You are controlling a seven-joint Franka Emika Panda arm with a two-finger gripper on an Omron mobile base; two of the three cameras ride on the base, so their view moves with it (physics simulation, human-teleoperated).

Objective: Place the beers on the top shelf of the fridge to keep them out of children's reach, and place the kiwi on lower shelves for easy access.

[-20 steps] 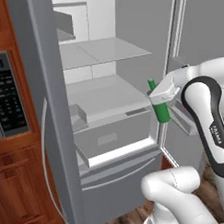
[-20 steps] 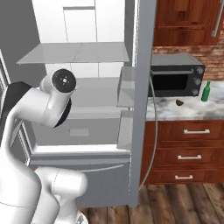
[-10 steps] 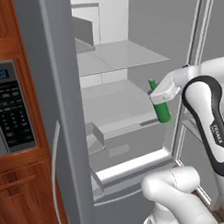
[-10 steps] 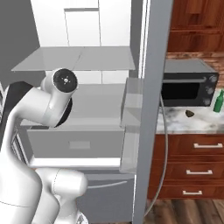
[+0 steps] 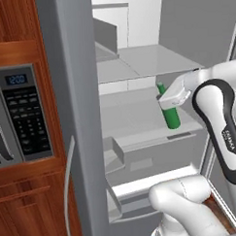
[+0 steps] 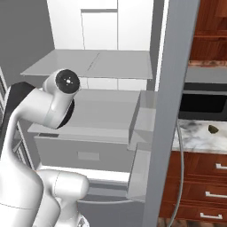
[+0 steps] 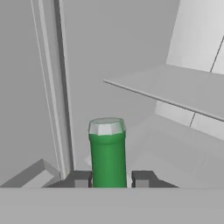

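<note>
While the fridge [image 5: 81,116] stands with its doors open, the gripper [image 7: 108,179] is in front of the cavity with its jaws clamped on a green beer bottle [image 5: 170,111]. In the hand view the two dark fingertips [image 7: 79,179] sit tight on either side of the bottle's body, silver cap toward the camera's top. From the left base view the bottle is roughly upright, held at its upper part, body hanging in front of a lower shelf [image 5: 134,120] toward its right side. Top shelf [image 5: 151,60] is the pale slab above and behind the bottle, bottle cap below its level. White-fronted drawer [image 5: 155,157] sits under the lower shelf, near side.

Right base view: arm's round joint [image 6: 66,82] blocks the gripper. Kiwi [image 6: 213,129] lies on the marble counter [image 6: 195,139] to the right of the fridge, just in front of the black oven [image 6: 201,104], well apart from the fridge cavity. Wooden drawers [image 6: 199,186] below the counter. Left base view has a microwave panel [image 5: 22,117] in wood cabinetry left of the fridge door.
</note>
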